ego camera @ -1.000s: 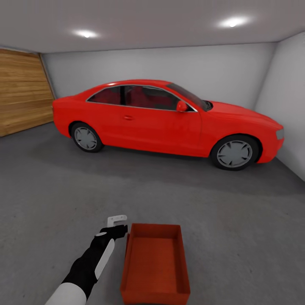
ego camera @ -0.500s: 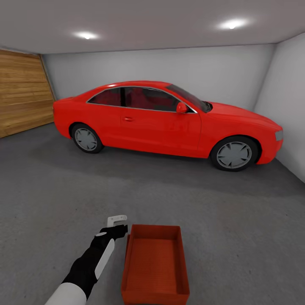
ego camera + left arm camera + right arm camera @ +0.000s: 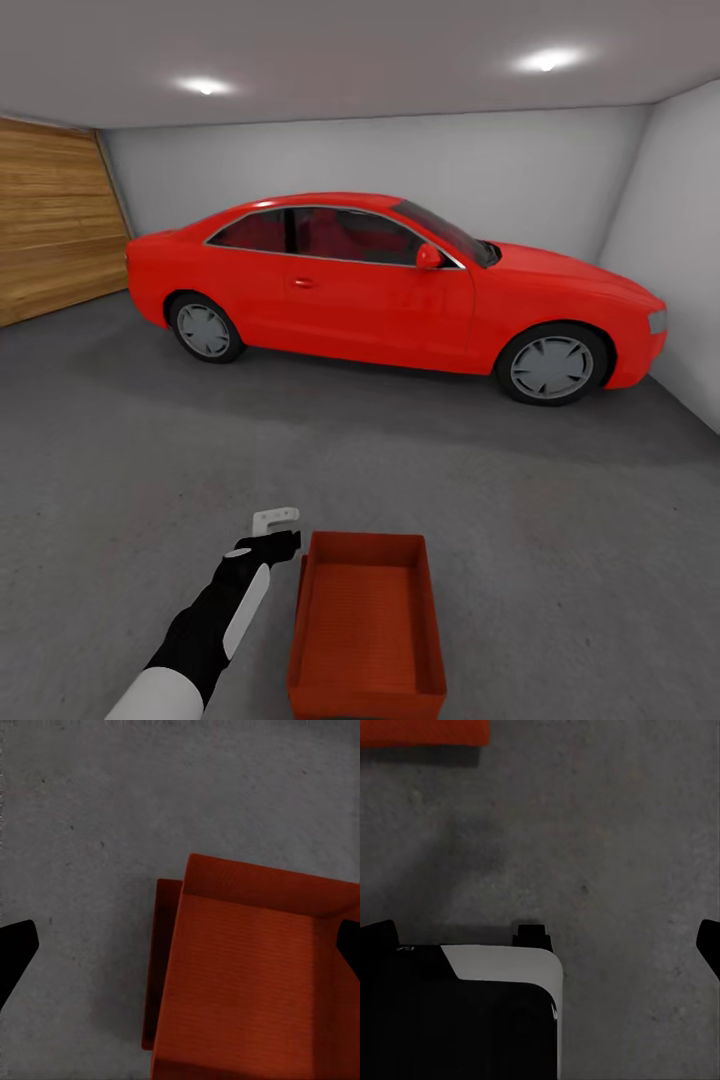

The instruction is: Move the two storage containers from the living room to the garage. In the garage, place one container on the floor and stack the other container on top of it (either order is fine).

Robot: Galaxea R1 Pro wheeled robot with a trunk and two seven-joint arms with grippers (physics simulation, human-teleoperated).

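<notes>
Garage: two stacked storage containers (image 3: 366, 628) sit on the grey concrete floor (image 3: 560, 560), upper one offset on the lower per left wrist cam, near side of the red car (image 3: 400, 290). Left gripper (image 3: 275, 532) just beside the stack's far-left corner, fingers (image 3: 16, 952) spread wide, holding nothing. Right gripper (image 3: 547, 945) over bare floor, fingers apart too.

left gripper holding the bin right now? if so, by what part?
No. The left gripper hangs open beside and above the storage containers, which sit stacked on the floor; its fingers are spread wide, touching nothing. The right gripper is open too.
</notes>
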